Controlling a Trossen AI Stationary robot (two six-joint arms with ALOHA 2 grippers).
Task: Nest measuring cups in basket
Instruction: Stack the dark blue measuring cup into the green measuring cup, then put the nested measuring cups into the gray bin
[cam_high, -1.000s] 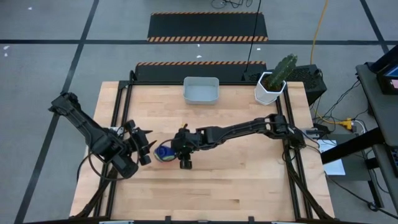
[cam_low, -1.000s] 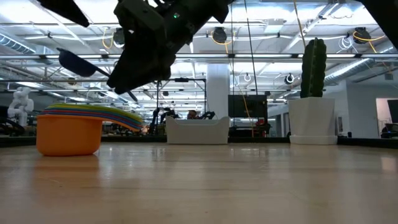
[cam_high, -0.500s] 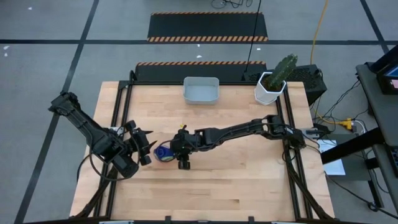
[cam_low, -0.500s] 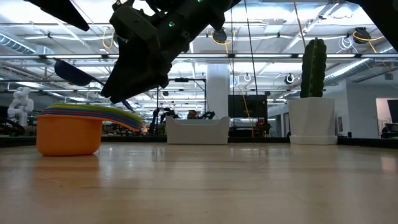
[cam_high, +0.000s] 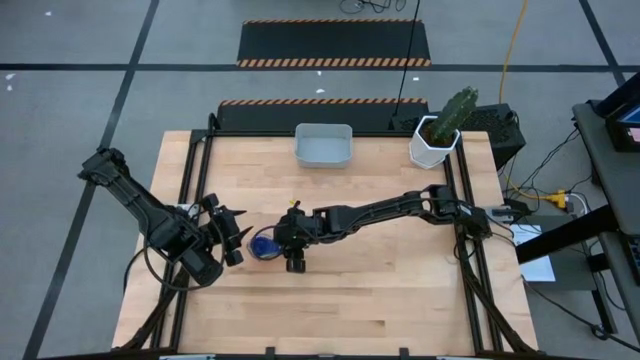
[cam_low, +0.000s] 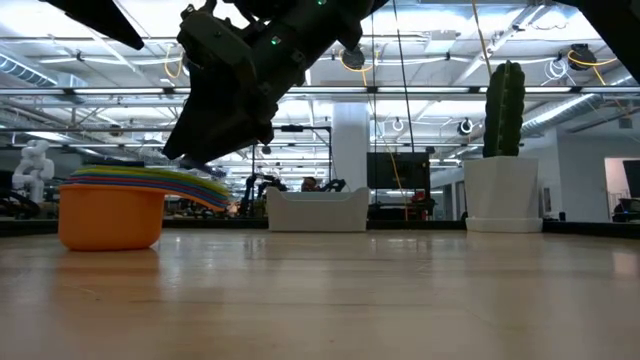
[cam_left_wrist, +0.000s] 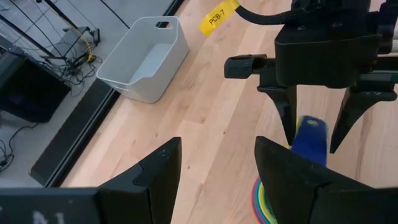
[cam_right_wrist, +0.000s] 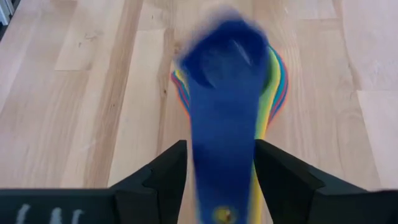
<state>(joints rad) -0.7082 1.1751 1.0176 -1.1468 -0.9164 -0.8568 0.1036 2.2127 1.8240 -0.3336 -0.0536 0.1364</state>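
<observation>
Cups (cam_high: 265, 245) sit stacked mid-worktop (cam_high: 400, 290), well short of the basket (cam_high: 323, 145), and the right gripper (cam_high: 292, 250), fingers opened around the handle, has let the dark blue cup (cam_right_wrist: 225, 74) drop onto the stack, while the left gripper (cam_high: 232, 232) waits beside, fingers wide.

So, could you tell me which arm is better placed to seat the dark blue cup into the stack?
The right. Its claw already straddles the dark blue cup, directly over the stack of cups. The left claw is open and empty beside the stack.
</observation>
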